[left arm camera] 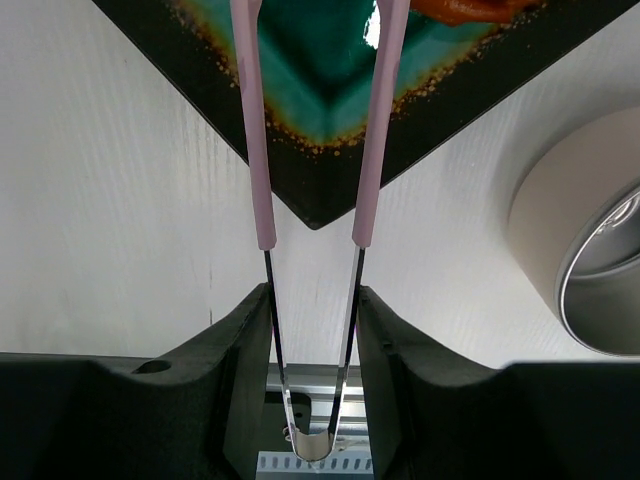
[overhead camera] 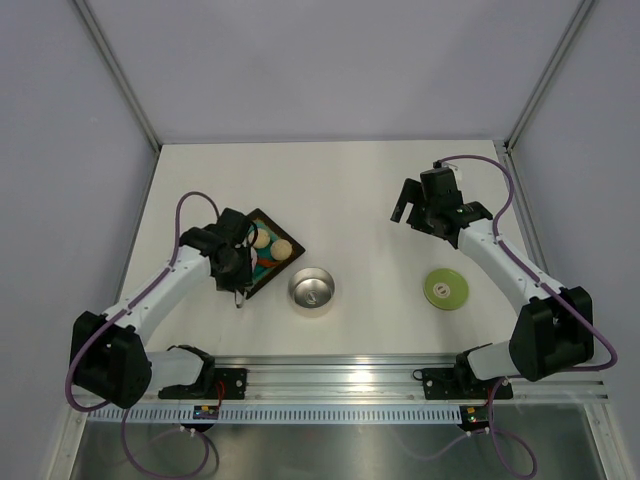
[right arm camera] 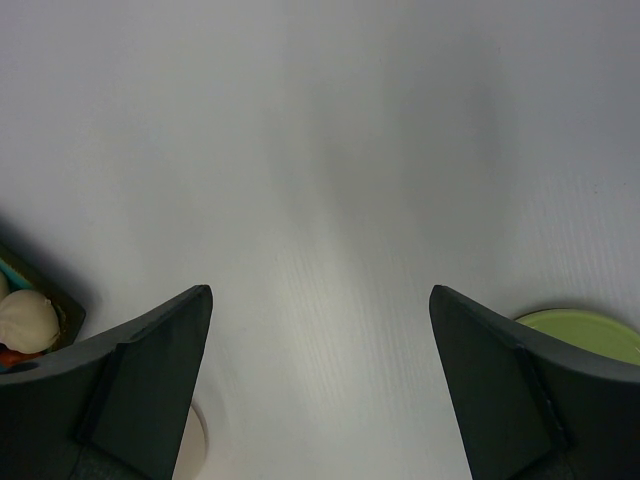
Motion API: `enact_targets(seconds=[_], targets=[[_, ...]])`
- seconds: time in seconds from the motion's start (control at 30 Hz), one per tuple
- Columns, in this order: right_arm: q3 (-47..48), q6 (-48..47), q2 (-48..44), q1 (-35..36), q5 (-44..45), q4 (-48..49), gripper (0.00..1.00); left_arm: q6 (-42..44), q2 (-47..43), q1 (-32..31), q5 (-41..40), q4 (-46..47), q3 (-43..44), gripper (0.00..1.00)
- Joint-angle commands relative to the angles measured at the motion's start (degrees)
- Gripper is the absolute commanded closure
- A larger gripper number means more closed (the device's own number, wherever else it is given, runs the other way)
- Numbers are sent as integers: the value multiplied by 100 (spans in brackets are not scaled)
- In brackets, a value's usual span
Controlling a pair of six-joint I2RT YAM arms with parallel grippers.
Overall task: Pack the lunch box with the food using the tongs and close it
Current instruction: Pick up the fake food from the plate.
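As viewed from above, white table (overhead camera: 360,190): carries all entries below.
Square dark tray (left arm camera: 312,190), teal inside: left of centre, beneath left gripper.
Left gripper (left arm camera: 312,300): clamped on pale-pink tongs (left arm camera: 253,150) near joined end; long axis straight ahead, crossing tray's near corner, tips past top of wrist view.
Right gripper (right arm camera: 320,290): spread wide, holding nothing, far right, well apart.
Steel lunch box (overhead camera: 311,290): uncovered, just right of tray and of tongs' line, nearer left arm.
Lime-green lid (overhead camera: 446,289): flat, nearer right arm.
Food, beige balls (overhead camera: 272,243) and red-orange bit (left arm camera: 470,8): in tray, ahead of tongs.
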Motion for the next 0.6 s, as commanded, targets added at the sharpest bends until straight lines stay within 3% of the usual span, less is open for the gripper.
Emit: enact_targets(seconds=[0.0,0.57], targets=[[164,-18,37,9,-104,89,2,-446,-148,18,164,284,-115,61],[76,8,72,17,-192,203,2,-1563,-139,26,-73,960,-415,59]])
